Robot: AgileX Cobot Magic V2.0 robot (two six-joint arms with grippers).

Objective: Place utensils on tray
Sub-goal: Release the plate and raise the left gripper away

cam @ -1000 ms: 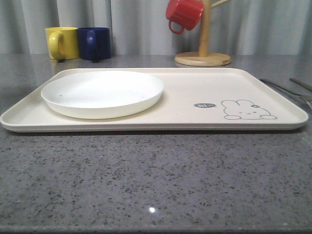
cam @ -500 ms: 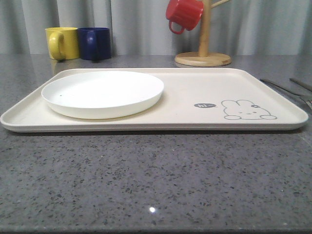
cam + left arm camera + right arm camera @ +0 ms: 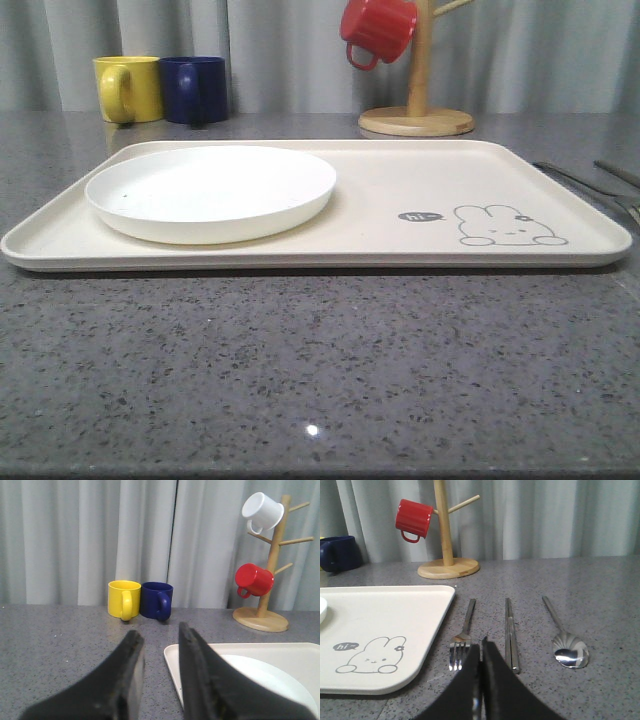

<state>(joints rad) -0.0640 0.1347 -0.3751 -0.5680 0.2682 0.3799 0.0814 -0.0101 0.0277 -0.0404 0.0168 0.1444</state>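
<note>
Front view vs. the two earlier shots: no change at all. The large cream rectangular tray w/ rounded corners and grey rabbit drawing (image 3: 400, 200) sits mid-frame, the round white plate (image 3: 210, 190) on its left half, right half bare. Yellow ceramic mug (image 3: 128, 88) and dark blue mug (image 3: 194, 89) sit upper left; the wooden mug tree (image 3: 418, 100) w/ red mug (image 3: 377, 30) is top centre. So nothing moved; task looks not yet begun, no cutlery on the tray.

Utensils: all on the grey speckled countertop (image 3: 600, 590), off the tray. In the right wrist view, lower middle of frame: silver four-tined fork (image 3: 461, 641) just beside the tray's edge, long flat silver bar piece (image 3: 511, 634) next, oval-bowled silver spoon (image 3: 565, 638) furthest right. All three lie roughly parallel, apart from each other.

Right gripper (image 3: 481, 680): black fingers pressed together, holding nothing, bottom centre, between fork and bar. Left gripper (image 3: 159, 675): fingers spread w/ a clear gap, empty, bottom of the left wrist view, near the tray's corner.

Judgement: the fork looks the likely first pick; right fingers must part before any grasp.
</note>
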